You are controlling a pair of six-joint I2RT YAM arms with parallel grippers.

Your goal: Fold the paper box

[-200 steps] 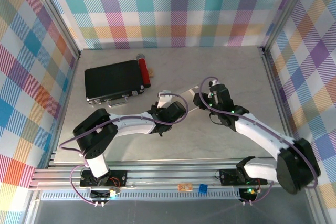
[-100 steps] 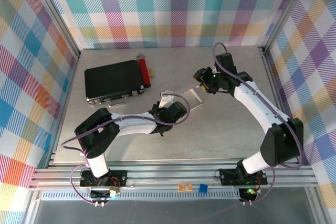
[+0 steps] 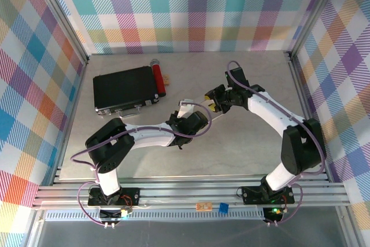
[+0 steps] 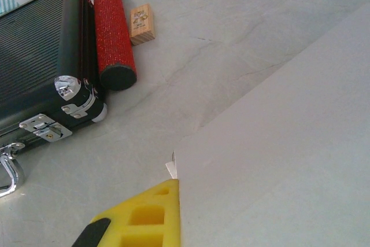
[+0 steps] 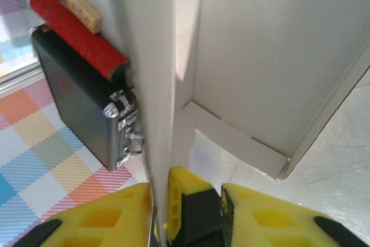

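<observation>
Closing on a raised flap of the white thin-cardboard die-cut paper box [image 5: 157, 56], my right gripper [image 5: 161, 212] has its yellow fingers [image 5: 98, 221] still apart on either side of the cardboard. In the right wrist view the flap is seen edge-on and runs up the frame from between the pads. To its right lies a broad panel of the same box, with a narrow creased strip along its lower edge. In the top view the box sits near the middle of the pale grey marbled table [image 3: 231, 154], between my two arms, with the right gripper at its far right end and my left gripper [image 3: 186, 118] at its near left edge. In the left wrist view one yellow finger [image 4: 147, 218] lies against the corner of the box's large flat sheet, which covers the right half of that frame. The other finger is hidden, but this gripper is clamped on the box. Well apart from the box, toward the far left of the table, lies a black rectangular ribbed case [image 3: 124, 88] with chrome latches. A red glittery cylinder [image 3: 158, 79] with a silver mesh tip rests along the case's right side, touching it. A small tan wooden block [image 4: 141, 23] stands just beside the cylinder, on the side away from the case.
</observation>
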